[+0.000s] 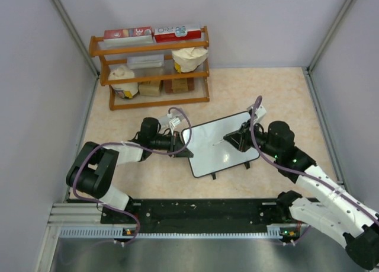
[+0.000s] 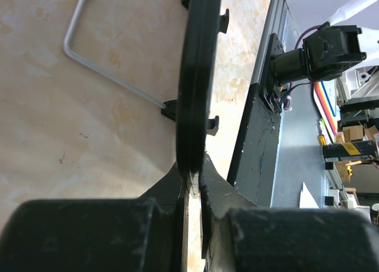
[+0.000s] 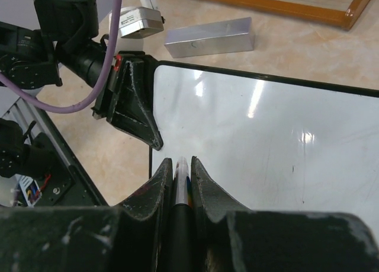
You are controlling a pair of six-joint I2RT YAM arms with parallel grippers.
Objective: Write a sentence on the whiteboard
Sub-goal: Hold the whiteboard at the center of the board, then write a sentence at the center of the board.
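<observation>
The whiteboard [image 1: 228, 156] lies tilted in the middle of the table, its face white with only faint specks; the sentence is not in view. My left gripper [image 1: 187, 146] is shut on the board's left edge, which the left wrist view shows as a black band [image 2: 195, 76] pinched between the jaws [image 2: 194, 168]. My right gripper [image 1: 235, 138] hovers over the board's upper middle, shut on a marker [image 3: 182, 180] that points toward the board's [image 3: 266, 141] left part. The left gripper [image 3: 148, 130] shows there too, clamped on the frame.
A wooden shelf [image 1: 151, 64] with boxes and bags stands at the back left. A small metal block [image 3: 209, 38] lies just beyond the board. A bent wire stand [image 2: 106, 76] sticks out under the board. A black rail [image 1: 201, 210] runs along the near edge.
</observation>
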